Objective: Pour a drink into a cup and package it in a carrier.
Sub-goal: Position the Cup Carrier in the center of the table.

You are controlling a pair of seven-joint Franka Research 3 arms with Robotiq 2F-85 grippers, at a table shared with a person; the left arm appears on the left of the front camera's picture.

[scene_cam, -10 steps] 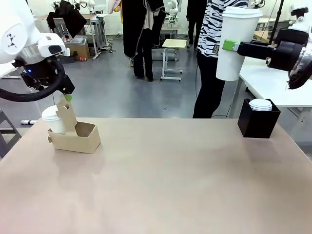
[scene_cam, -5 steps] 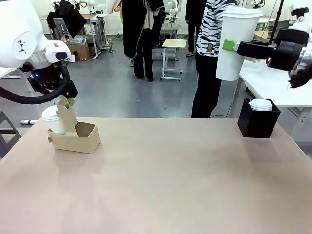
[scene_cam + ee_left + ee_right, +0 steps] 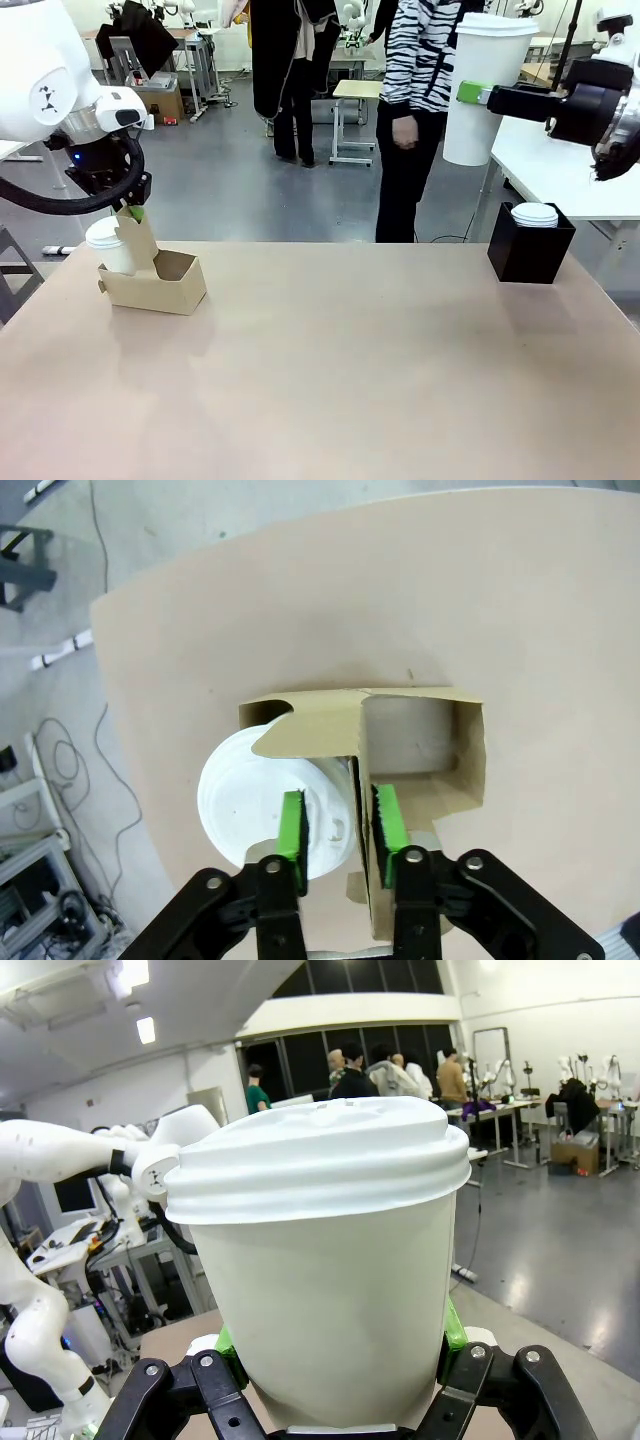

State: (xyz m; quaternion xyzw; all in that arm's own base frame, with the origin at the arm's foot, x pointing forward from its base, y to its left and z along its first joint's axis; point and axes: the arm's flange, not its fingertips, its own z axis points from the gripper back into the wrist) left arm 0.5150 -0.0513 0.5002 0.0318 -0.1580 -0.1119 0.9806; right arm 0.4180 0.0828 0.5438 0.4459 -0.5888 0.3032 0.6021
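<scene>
The brown cardboard carrier (image 3: pixel 160 283) stands at the table's left, and a white lidded cup (image 3: pixel 104 243) fills its left slot. My left gripper (image 3: pixel 135 212) hangs over the carrier's upright handle (image 3: pixel 357 742). The left gripper (image 3: pixel 340 825) has its green pads drawn in close on both sides of that handle. High at the right, my right gripper (image 3: pixel 470 93) is shut on a tall white paper cup (image 3: pixel 483 88) with a white lid. In the right wrist view that cup (image 3: pixel 330 1260) sits upright in the right gripper (image 3: pixel 340 1350). The drink is hidden.
A black square box (image 3: pixel 530 250) with white lids (image 3: pixel 535 213) sits at the table's far right. A person in a striped top (image 3: pixel 415 60) stands beyond the far edge. A white table (image 3: pixel 570 170) lies behind the right arm.
My left gripper's jaws have closed in from wide open onto the carrier's handle, dropping slightly. The person in stripes has stepped to the left. The right arm and its cup have not moved.
</scene>
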